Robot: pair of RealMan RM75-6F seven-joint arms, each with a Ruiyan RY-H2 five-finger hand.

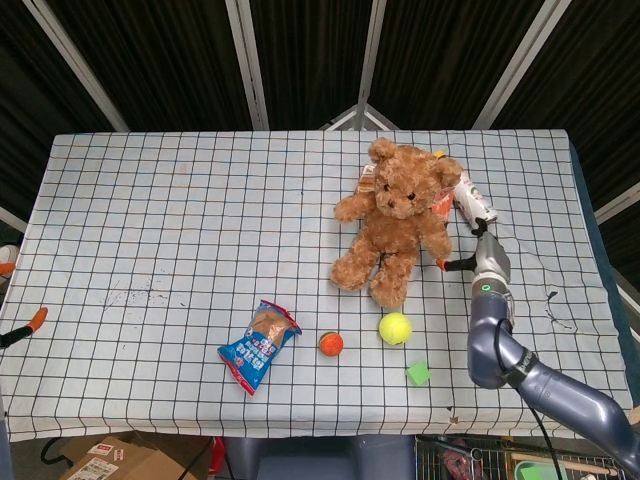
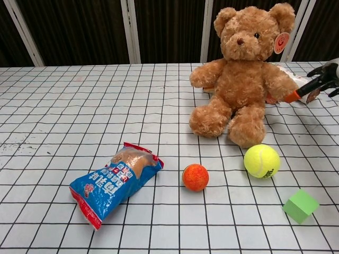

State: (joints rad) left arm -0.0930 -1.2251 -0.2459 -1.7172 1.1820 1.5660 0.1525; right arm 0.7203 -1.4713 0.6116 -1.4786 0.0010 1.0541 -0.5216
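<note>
right hand (image 2: 318,87) hovering beside teddy bear (image 2: 244,74), fingers apart, gripping nothing | bear looking soft, light, squashy | grabbing torso or arm seeming best

1. Looks like a robot test lab, not a home: table (image 1: 150,220) w/ a black-grid white cloth, taped-down look, set up as a work surface.
2. Dark slatted backdrop w/ pale metal struts (image 1: 247,62) behind and overhead, like a rig frame or booth.
3. Random test props laid out: teddy bear (image 1: 393,220), snack bag (image 1: 258,345), tennis ball (image 1: 395,328), orange ball (image 1: 331,344), green cube (image 1: 418,373).
4. Cardboard box (image 1: 110,462) on the floor under the front edge. Storage clutter, v. lab-like.
</note>
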